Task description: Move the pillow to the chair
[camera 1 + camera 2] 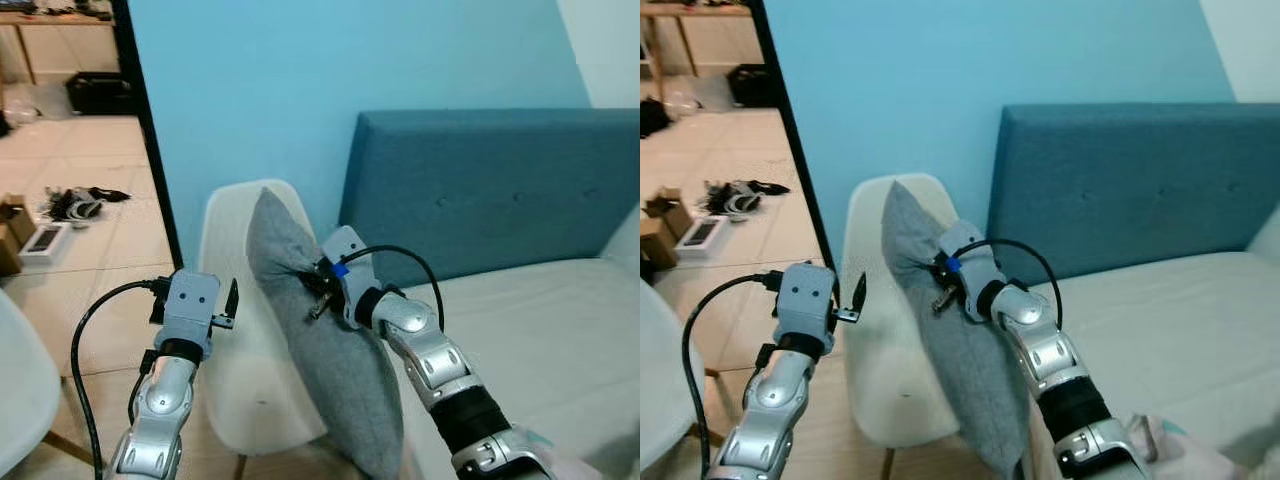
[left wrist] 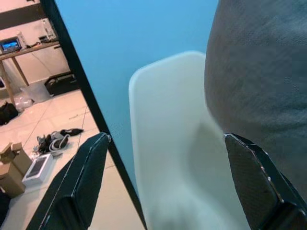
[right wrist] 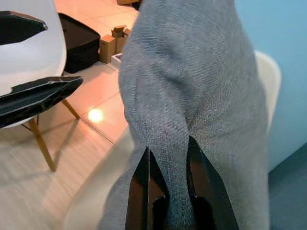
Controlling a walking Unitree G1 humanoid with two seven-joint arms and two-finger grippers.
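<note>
One grey pillow [image 1: 325, 340] hangs from the right gripper in the air, over and in front of one white chair [image 1: 230, 300]. The right gripper [image 3: 168, 191] is clamped on a pinched fold along the pillow's right edge, evidently to carry it through the air. The left gripper [image 2: 163, 187] hovers at the chair's left edge, fingers spread wide and grasping nothing, probably ready to steady the pillow's free side. A blue sofa [image 1: 500, 200] stands just beside the chair's right edge. A second white chair's [image 3: 29, 57] rim is visible at the far left. Judged: placement not yet complete, laying down and release outstanding
</note>
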